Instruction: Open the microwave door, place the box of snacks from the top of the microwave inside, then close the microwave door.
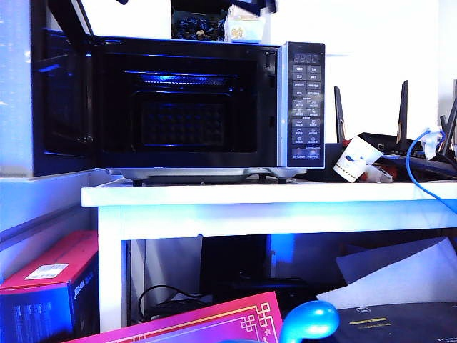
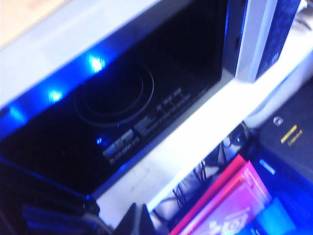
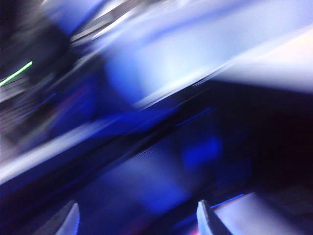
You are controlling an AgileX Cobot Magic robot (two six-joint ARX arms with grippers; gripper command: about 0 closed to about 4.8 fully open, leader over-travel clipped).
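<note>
The black microwave [image 1: 300,107] stands on the white table with the microwave door [image 1: 61,107] swung wide open to the left, so the dark cavity shows. The box of snacks [image 1: 243,30], small and whitish with yellow on it, sits on top of the microwave. Dark gripper parts [image 1: 255,6] hang just above it at the picture's top edge. My right gripper [image 3: 139,218] is open in a blurred wrist view, with nothing between its fingertips [image 3: 205,219]. My left gripper [image 2: 137,221] is shut, its tips together in front of the open cavity and its round turntable [image 2: 117,93].
A dark box of blue-wrapped items [image 1: 196,27] sits beside the snack box. Right of the microwave are a white cup [image 1: 355,161], router antennas [image 1: 403,107] and a blue cable [image 1: 414,171]. Under the table [image 1: 285,194] lie a red box [image 1: 50,279] and a pink box [image 1: 214,321].
</note>
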